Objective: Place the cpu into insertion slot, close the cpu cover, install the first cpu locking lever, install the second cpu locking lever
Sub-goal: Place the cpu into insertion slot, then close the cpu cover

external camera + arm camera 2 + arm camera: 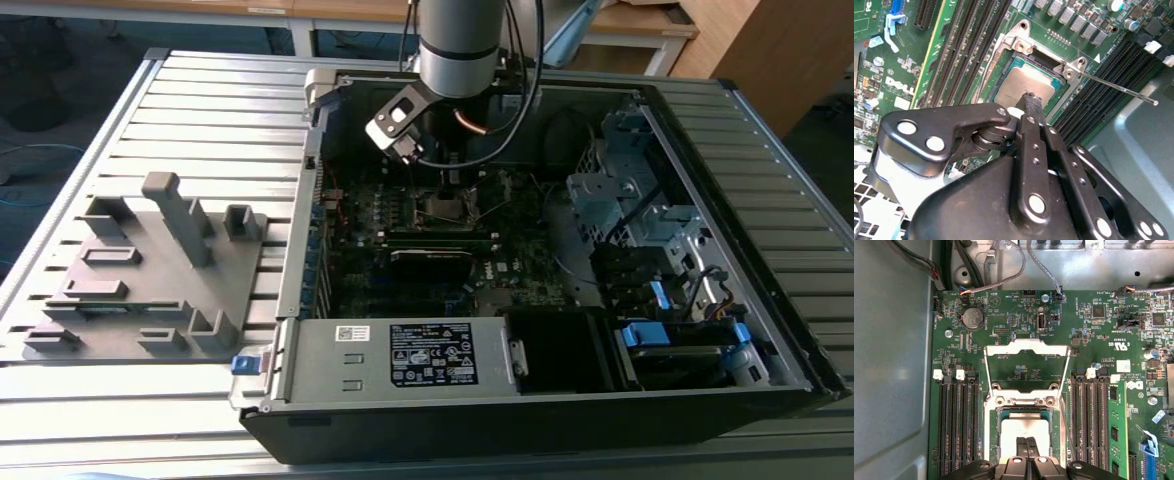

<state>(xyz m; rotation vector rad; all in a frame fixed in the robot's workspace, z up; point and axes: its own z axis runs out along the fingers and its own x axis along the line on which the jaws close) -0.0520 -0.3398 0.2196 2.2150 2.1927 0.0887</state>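
Cpu (1026,427), flat dull-silver square, in metal-rimmed insertion slot (990,435) under black claw (1026,441)

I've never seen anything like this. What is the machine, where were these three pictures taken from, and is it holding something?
It is a robot arm reaching into an open computer case that lies on a slatted metal table. The exterior view looks on from outside. Both wrist views come from cameras on the arm, close above the circuit board. The gripper is shut, with its tips at the cpu, which sits in the slot. Nothing shows between its fingers. The cover is swung open. A grey fixture lies beside the case.
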